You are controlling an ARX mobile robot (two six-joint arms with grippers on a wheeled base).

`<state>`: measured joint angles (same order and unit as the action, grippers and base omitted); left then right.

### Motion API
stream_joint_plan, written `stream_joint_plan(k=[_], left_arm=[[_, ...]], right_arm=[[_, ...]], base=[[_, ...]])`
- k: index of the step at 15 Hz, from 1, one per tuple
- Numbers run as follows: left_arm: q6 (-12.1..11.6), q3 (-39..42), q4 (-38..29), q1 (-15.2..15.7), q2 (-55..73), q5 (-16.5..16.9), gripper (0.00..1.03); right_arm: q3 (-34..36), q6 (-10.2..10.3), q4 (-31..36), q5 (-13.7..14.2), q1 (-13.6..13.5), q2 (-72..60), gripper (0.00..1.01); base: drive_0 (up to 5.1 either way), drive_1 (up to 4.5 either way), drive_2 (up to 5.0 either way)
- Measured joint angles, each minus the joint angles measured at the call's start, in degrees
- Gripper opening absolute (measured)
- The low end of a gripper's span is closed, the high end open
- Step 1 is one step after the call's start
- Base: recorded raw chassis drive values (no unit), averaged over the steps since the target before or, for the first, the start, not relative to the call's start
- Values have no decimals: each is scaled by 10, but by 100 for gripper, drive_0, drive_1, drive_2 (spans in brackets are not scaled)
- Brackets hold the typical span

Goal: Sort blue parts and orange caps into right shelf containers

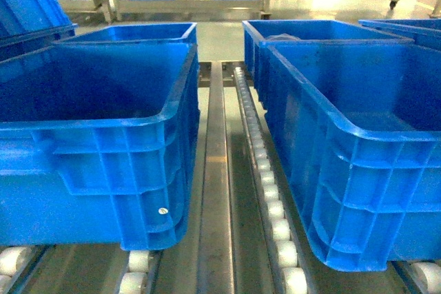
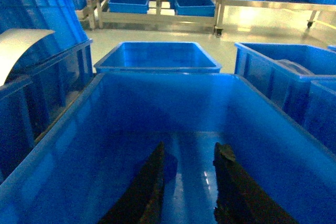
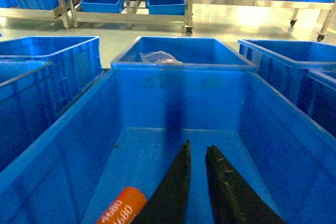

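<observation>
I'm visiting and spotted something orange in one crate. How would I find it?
Start at the large blue crate under the right gripper. On its floor, near the left corner, lies an orange cap with a white stripe, the only thing there that isn't blue.

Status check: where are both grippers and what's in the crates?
Left gripper open, empty, inside near-left crate. Right gripper slightly open inside near-right crate, orange cap on floor beside it. No obstruction seen.
</observation>
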<state>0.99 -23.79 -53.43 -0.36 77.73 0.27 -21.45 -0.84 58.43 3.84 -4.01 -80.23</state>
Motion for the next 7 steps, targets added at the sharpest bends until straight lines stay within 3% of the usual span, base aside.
stream_joint_plan(k=[1,2,3,7], left_arm=[[0,31,-3,2,-26,-2,15],[0,60,-5,4,-56,-4,1],[0,84,-4,4,-82,-4,2],[0,156,35,3,-189,-3,2]], right_arm=[[33,0,-1,-5,6,31,2],[57,2,-4,-32,27,59,2],[78,2,-10,-35,40,87,2],[157,3,-13,-38,40,165,2]], base=[[0,0,0],[0,0,0],[0,0,0],[0,0,0]])
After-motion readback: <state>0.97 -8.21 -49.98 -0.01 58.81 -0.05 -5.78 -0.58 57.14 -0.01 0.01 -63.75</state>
